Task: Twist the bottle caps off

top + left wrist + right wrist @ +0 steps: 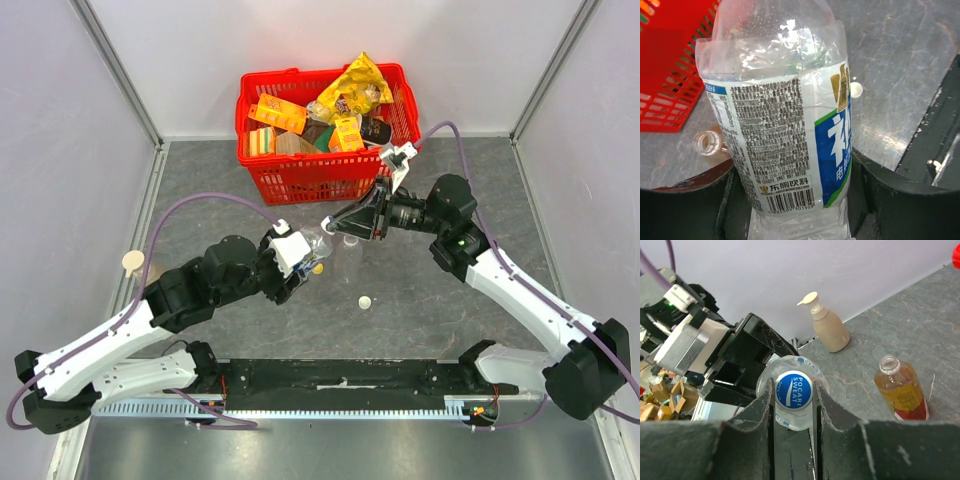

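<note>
At the near edge a dark rail (pixel 340 385) runs between the two arm bases, and the strip of bench (pixel 450 330) just beyond it is bare except for one white cap (pixel 366 302) lying loose, close to a standing clear bottle; that one looks done. A little further in, the work is at the middle of the bench: the left gripper (pixel 300 258) is clamped around the body of a clear bottle (pixel 780 150), holding it off the surface and tipped toward the other arm. The right gripper (pixel 335 224) is closed on the blue cap (pixel 794 390), one finger on each side. That cap sits on the neck, so this unscrewing seems to be under way, not finished. Just beside the pair is a brownish bottle (pixel 901 390) with an open neck and no cap on it. I can make out a small yellow cap beside the held bottle. The two grippers are nose to nose, so the right wrist has little room to turn without brushing the left fingers. To the right the bench lies open; to the left a pump bottle (pixel 829 330) stands near the side wall (pixel 60 150). Furthest off, the red basket (pixel 300 180) of groceries blocks the way just behind the right wrist.
</note>
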